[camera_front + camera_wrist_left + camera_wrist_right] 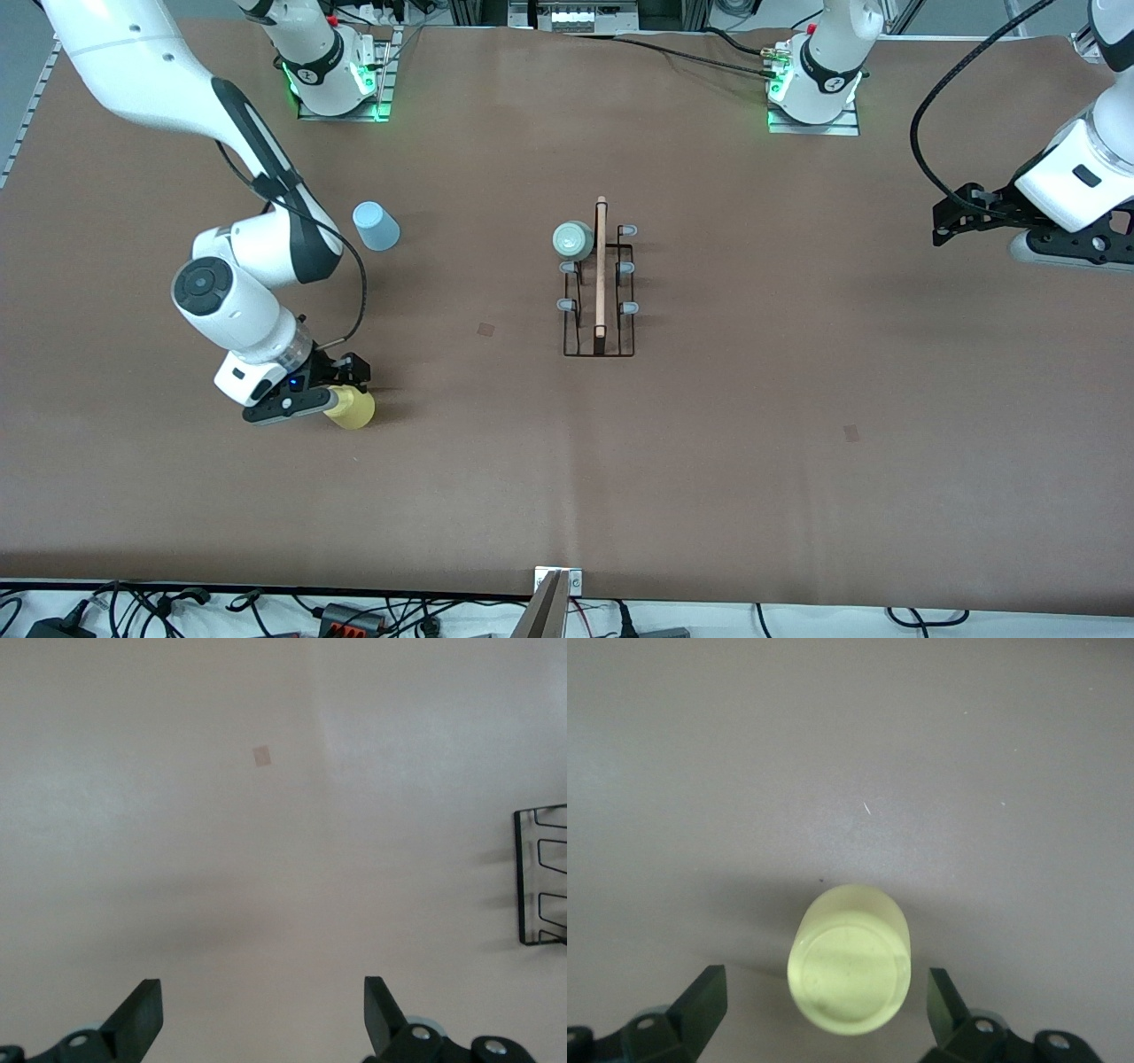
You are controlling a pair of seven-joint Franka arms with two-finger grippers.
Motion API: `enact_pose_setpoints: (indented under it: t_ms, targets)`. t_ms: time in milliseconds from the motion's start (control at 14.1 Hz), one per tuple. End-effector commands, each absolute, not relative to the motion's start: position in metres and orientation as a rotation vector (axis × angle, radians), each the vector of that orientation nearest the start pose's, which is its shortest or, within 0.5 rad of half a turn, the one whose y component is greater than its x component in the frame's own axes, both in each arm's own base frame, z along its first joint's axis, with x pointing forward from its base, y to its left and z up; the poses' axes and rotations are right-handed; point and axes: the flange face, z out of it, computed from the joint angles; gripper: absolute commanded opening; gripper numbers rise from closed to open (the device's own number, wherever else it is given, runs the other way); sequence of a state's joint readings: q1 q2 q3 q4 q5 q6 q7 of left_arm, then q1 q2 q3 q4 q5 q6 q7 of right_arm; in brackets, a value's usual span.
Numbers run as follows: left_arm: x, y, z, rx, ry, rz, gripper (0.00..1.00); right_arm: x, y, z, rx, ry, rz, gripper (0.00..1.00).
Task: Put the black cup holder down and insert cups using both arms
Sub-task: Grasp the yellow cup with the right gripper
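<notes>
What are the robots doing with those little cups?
They are putting cups onto the black cup holder in the middle of the table. The pale grey-green cup already sits on one of its pegs. The right gripper is open around the yellow cup, ready to grab it. The light blue cup stands upside down on the table, farther from the front camera than the yellow one, untouched. The left gripper waits open above the left arm's end of the table, holding nothing.

Even overhead light fills the front view, which is sharp throughout; soft short shadows fall beside the rack (599,292) and yellow cup (352,408). The left wrist view looks washed out and pale. The right wrist view is dimmer and slightly soft.
</notes>
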State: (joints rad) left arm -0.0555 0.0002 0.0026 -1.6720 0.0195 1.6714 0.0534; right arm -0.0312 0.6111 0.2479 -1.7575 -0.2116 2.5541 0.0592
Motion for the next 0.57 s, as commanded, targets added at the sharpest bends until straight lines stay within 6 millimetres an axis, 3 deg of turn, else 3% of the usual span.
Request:
enact_pose_setpoints:
  t_ms: [0,142,354,496]
  targets:
    - [0.543,-0.027,0.588,-3.131,0.153,-0.034,1.00,0.680,0.130,0.241,-3.073,-0.465,-0.371,1.00]
    - [0.544,-0.027,0.588,-3.131,0.150,-0.029,1.00,0.679,0.122,0.229,-3.088,-0.455,-0.349,1.00]
    - [0.544,-0.027,0.588,-3.131,0.153,-0.026,1.00,0.680,0.121,0.229,-3.089,-0.453,-0.349,1.00]
    - [0.542,-0.027,0.588,-3.131,0.153,0.000,1.00,0.679,0.124,0.229,-3.087,-0.459,-0.346,0.67]
